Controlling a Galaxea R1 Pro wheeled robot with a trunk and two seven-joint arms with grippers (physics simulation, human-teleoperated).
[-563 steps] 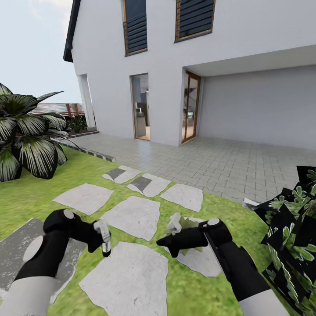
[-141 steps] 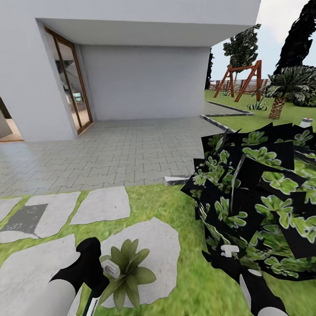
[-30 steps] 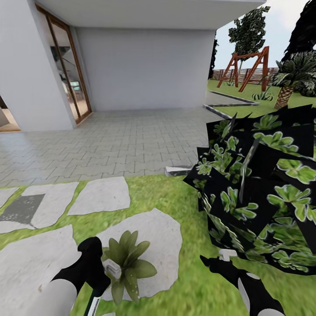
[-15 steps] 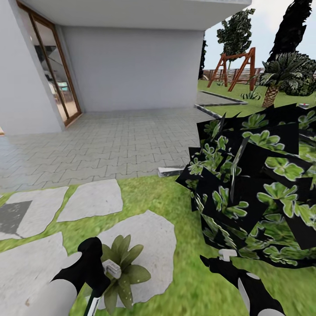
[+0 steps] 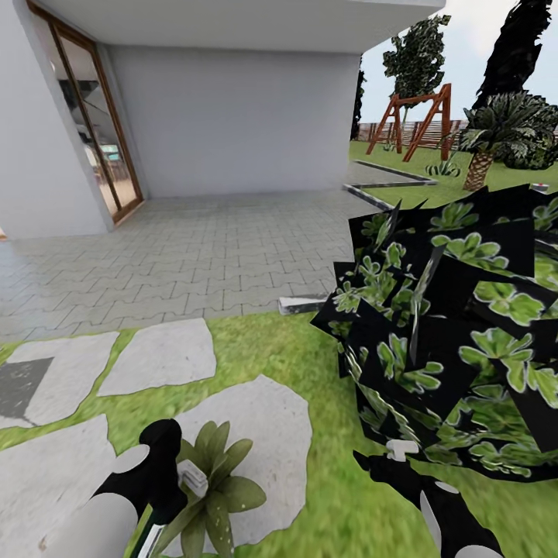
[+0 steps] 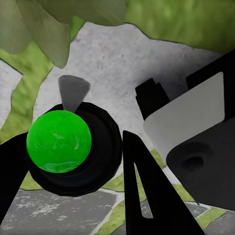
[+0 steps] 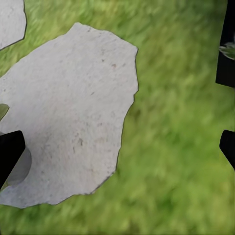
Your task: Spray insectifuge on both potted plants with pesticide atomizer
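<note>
In the head view my left gripper [image 5: 177, 487] is shut on the small black and green pesticide atomizer [image 5: 192, 477], which it holds beside one potted plant [image 5: 223, 496], a low rosette of dull-green pointed leaves on a grey stepping stone [image 5: 271, 418]. The left wrist view shows the atomizer as a green ball in a black ring, with the potted plant's leaves [image 6: 54, 24] beyond. My right gripper [image 5: 391, 461] hangs open over grass beside the stone [image 7: 68, 112], its black fingertips [image 7: 10, 152] wide apart. The other potted plant is out of view.
A big dark bush [image 5: 457, 333] with bright green leaves crowds the right side, close to my right arm. Beyond the lawn lie a grey paved patio [image 5: 194, 248], the white house with a glass door [image 5: 93, 132], a wooden swing frame [image 5: 422, 116] and a palm [image 5: 496, 132].
The potted plant and the bush have shifted a little in the view. My left gripper still holds the atomizer beside the rosette; the right arm keeps its place.
</note>
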